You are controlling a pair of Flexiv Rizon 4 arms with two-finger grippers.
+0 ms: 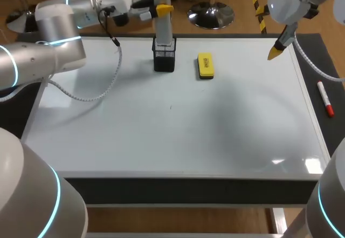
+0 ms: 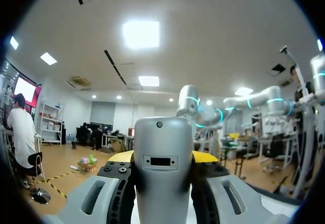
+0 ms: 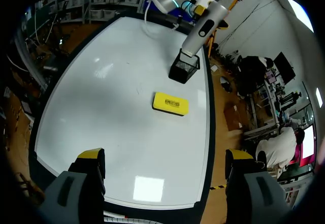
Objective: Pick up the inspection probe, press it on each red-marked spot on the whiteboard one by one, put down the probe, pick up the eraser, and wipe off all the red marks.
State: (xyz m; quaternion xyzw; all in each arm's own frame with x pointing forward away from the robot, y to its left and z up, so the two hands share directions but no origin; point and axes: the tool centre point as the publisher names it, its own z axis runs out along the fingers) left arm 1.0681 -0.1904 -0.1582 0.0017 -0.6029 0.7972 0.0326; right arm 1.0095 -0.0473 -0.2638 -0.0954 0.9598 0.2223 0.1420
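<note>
The probe (image 1: 163, 30) stands upright in a black mesh holder (image 1: 164, 58) at the far side of the whiteboard (image 1: 161, 135). The left gripper (image 2: 162, 158) is clamped on its upper body, a yellow tip on each side. It looks like a rigid grey tube, smooth and probably a bit slippery. A hold high on it, as here, seems right, and it should go straight down into the holder and be let go there.

The eraser (image 1: 205, 66) lies flat just beside the holder. It looks like a light block, best pinched across its narrow sides. The right gripper (image 3: 165, 155) hangs with fingers wide apart and empty over the board's far right corner. I can't make out any red marks on the board. A red marker (image 1: 325, 99) lies off its right edge.
</note>
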